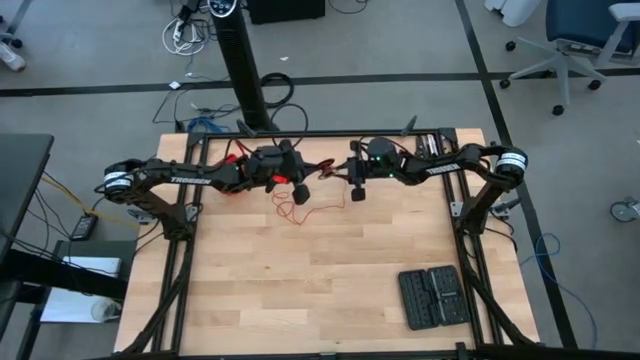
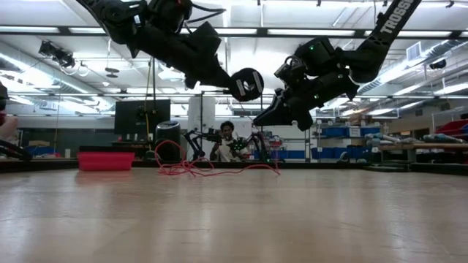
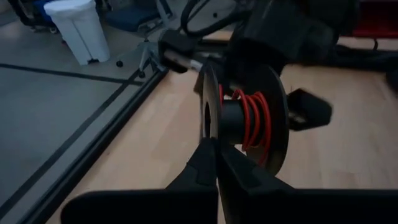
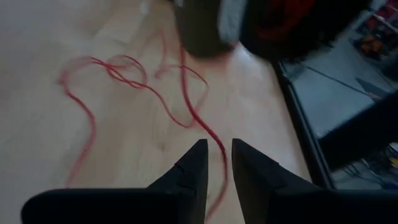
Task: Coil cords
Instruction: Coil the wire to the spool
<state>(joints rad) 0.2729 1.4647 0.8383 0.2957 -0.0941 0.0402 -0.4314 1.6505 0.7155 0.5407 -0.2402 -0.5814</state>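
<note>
Left gripper (image 3: 216,163) fingers pinched on a black spool (image 3: 245,118) rim, few turns of red wire (image 3: 254,117) already wound. Rest of wire lies loose on worktop (image 1: 300,290) near the back edge, btwn both arms. Right gripper (image 4: 217,163) slightly apart, empty, above it. Wire looks very light, floppy, tangle-prone; grab a loop close to spool.

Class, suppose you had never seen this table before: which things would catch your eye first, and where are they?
First, the red wire: loose loops sprawl on the wooden table near its far edge, while a few turns sit wound on a black spool gripped by the left gripper. The right gripper hovers open above the loose wire, facing the left. A black case lies at the near right.
</note>
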